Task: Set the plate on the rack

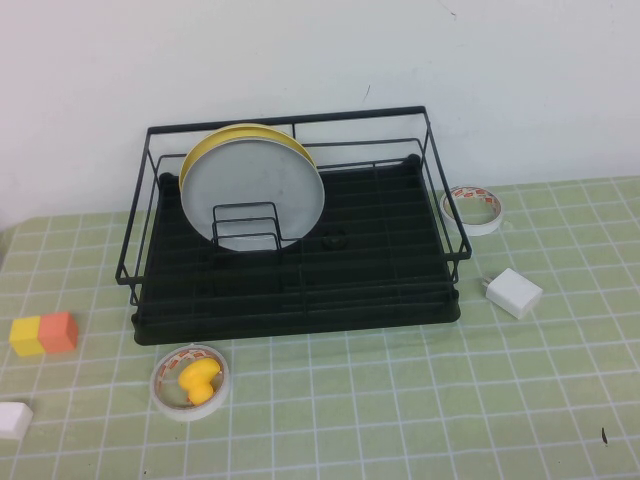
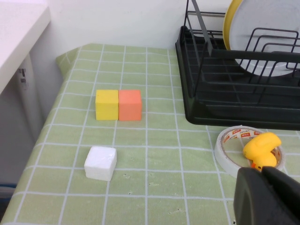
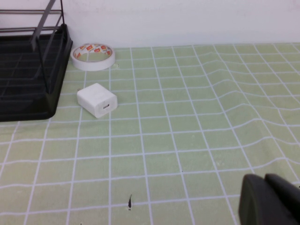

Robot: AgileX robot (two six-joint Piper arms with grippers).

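Grey plate [image 1: 255,195] stands in rack [image 1: 300,300], far from both closed fingers [image 2: 265,197] [image 3: 272,201].

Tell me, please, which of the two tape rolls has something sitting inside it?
The tape roll in front of the rack, at its left corner: a yellow toy duck sits in it. The other roll, right of the rack, is empty.

**Colours and patterns on the table**

Tablecloth [image 1: 420,400]: pale green, white grid lines. Rack [image 1: 300,290]: black wire, black tray base. Plate [image 1: 255,190]: light grey. Second plate [image 1: 250,133] behind it: yellow. Two blocks: yellow block [image 1: 26,336], orange block [image 1: 59,331]. Two tape rolls [image 1: 473,208]: white, red-orange print. Duck toy [image 1: 198,380]: yellow. Charger [image 1: 514,293]: white. Small block [image 2: 101,162]: white. Wall [image 1: 320,50]: white.
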